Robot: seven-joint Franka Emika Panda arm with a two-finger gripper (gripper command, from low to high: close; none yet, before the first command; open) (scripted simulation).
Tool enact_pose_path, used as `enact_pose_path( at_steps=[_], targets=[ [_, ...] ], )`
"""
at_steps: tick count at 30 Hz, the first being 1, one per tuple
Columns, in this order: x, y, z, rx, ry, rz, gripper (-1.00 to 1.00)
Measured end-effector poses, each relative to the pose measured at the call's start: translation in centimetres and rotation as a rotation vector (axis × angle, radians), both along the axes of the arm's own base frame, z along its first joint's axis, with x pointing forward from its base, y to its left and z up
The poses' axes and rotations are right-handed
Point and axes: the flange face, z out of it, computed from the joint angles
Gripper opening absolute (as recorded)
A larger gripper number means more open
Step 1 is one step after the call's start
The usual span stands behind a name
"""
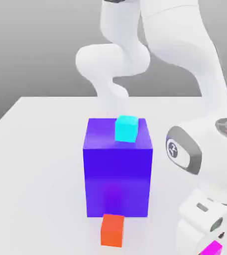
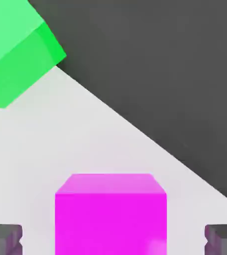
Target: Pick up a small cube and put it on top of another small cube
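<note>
Small bright magenta-pink plain cube (image 2: 110, 224): between the wide-open jaws (image 2: 113, 239), gap on both sides, nothing gripped. Equal-sided, no long axis; in the hand view two side edges run parallel to the picture's sides, so square to the jaws. Relative to big blue-purple cube (image 1: 118, 169): magenta cube low, toward the exterior view's right, well apart. White tabletop (image 2: 100, 139) edge passes near the magenta cube, dark grey beyond; bare surface between. Bright green block (image 2: 21, 60) sits at that edge, apart from the magenta cube.
</note>
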Motion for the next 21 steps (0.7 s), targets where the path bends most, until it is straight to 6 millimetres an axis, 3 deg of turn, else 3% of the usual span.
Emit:
enact_pose_path(
  at_steps=[5, 9, 18, 21],
  targets=[
    [0.0, 0.0, -0.3, 0.000, 0.000, 0.001, -1.00],
    [0.0, 0.0, 4.5, 0.000, 0.001, 0.001, -1.00],
    [3.6, 9.9, 10.0, 0.002, 0.003, 0.146, -1.00],
    [3.9, 10.9, 6.4, 0.002, 0.003, 0.158, -1.00]
  ],
)
